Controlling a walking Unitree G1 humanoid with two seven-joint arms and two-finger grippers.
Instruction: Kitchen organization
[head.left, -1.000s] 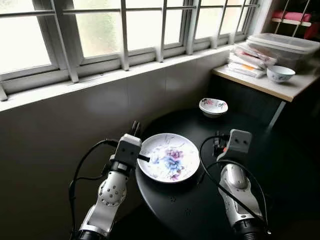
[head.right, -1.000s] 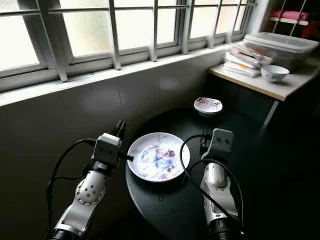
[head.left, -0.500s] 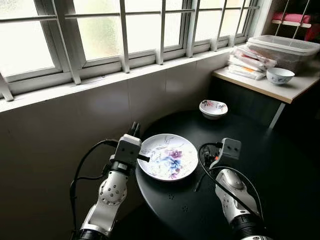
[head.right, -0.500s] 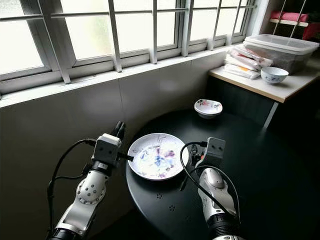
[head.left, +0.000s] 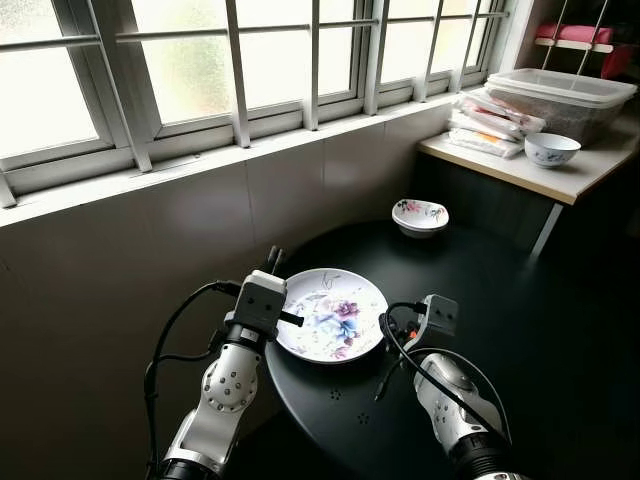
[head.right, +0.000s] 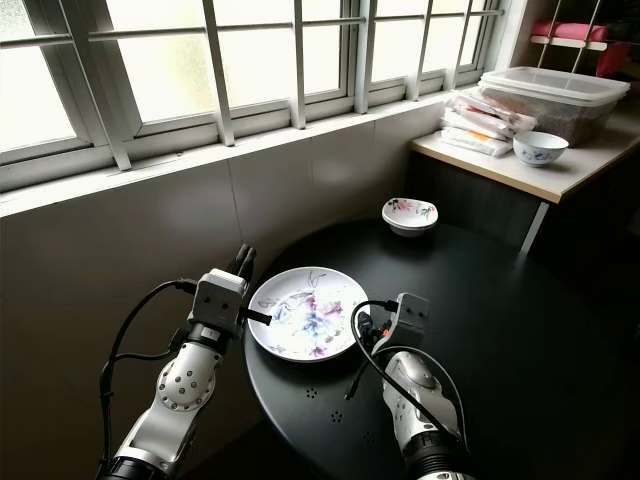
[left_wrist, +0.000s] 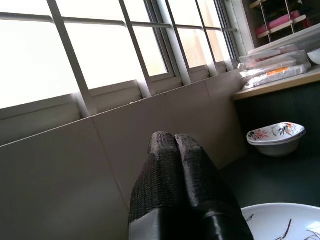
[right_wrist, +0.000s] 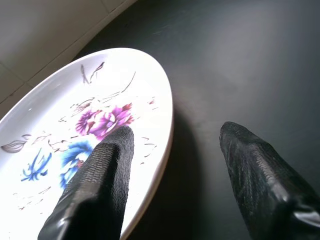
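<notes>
Right now the right gripper (right_wrist: 172, 165), fingers spread, straddles the floral plate (head.left: 331, 313) rim at its four o'clock; it should close squarely. At nine o'clock the left gripper (head.left: 272, 259) is pressed together. Beyond, a small bowl (head.left: 420, 215) sits on the black table (head.left: 520, 300).

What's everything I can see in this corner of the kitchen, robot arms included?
Plate: one, white with blue and purple flowers, on the left edge of the round table.
Round table: one, black.
Small bowl: one, white with flower pattern, at the table's far side.
Side counter: one, pale top, far right.
Blue-patterned bowl: one, white, on the counter.
Plastic box: one, clear with lid, on the counter.
Packets: a stack, white, beside the box.
Window: white frames, above the tiled wall.
Left gripper: shut, by the plate's left rim.
Right gripper: open, straddling the plate's right rim.
</notes>
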